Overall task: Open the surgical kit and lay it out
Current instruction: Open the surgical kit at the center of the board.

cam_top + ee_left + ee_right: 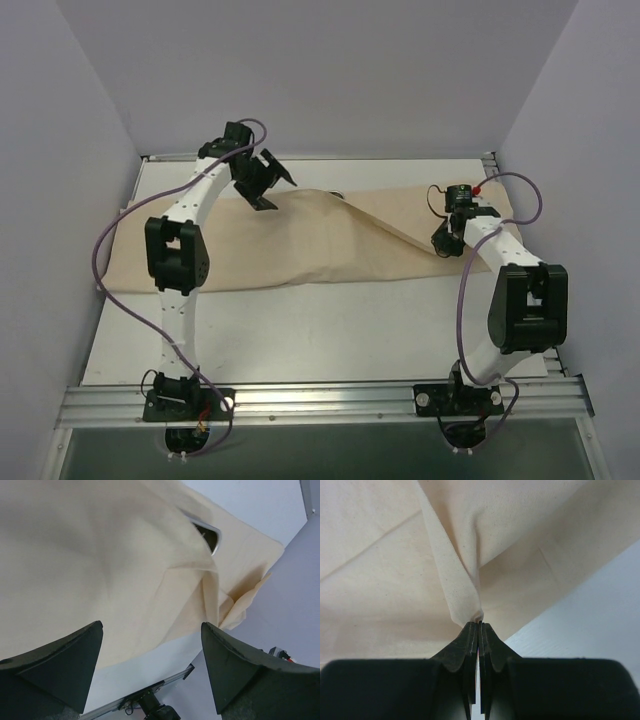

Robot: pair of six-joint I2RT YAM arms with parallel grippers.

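White table (pixel 350 330), beige cloth wrap (pixel 300 240) draped over steel tray (pixel 214 534)

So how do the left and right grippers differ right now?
The left gripper stands open and empty; the right gripper is shut, pinching a fold of the cloth wrap. The left gripper hangs above the wrap's left half; the right gripper sits at its right end. Both are black.
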